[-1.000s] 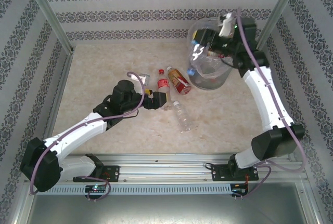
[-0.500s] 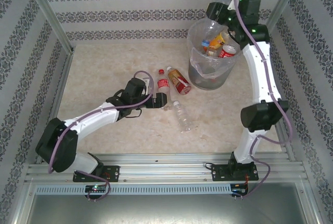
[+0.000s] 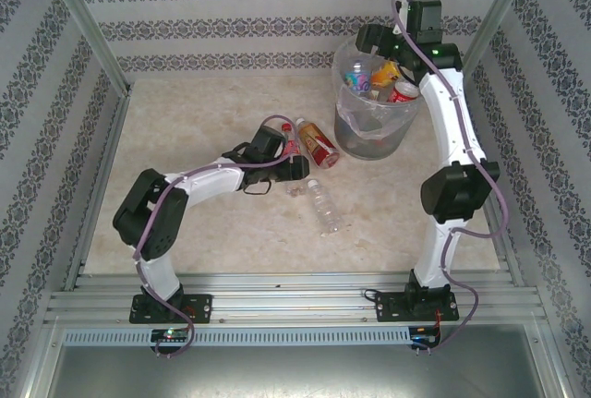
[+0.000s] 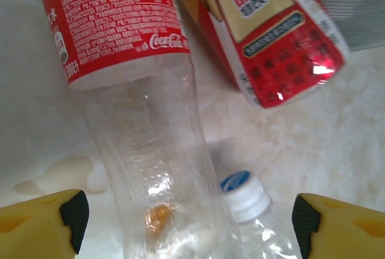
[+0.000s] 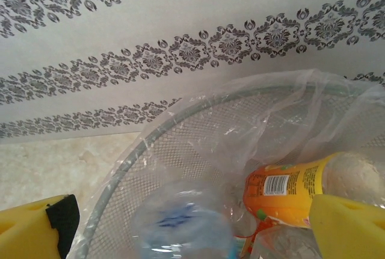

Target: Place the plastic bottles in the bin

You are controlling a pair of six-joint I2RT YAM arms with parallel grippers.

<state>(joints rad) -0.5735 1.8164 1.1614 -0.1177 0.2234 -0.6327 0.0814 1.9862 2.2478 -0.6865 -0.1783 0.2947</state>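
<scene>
Now the right gripper [image 5: 201, 229] gapes empty over the translucent grey round bin [image 5: 180, 115] — its bottle apparently dropped; the left gripper [image 4: 186, 217], narrowing but open, straddles a clear red-labelled bottle [image 4: 138, 121].

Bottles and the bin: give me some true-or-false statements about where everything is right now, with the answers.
1. Three bottles lie on the table outside the bin. True: the cola bottle, the red-and-gold bottle and the clear bottle.
2. The bin is empty. False: it holds several bottles, among them an orange-labelled bottle.
3. The left gripper is open, with the cola bottle between its fingers. True.
4. The right gripper is shut on a bottle over the table. False: it is open above the bin and holds nothing.
5. The clear bottle stands upright. False: it lies on its side.
</scene>
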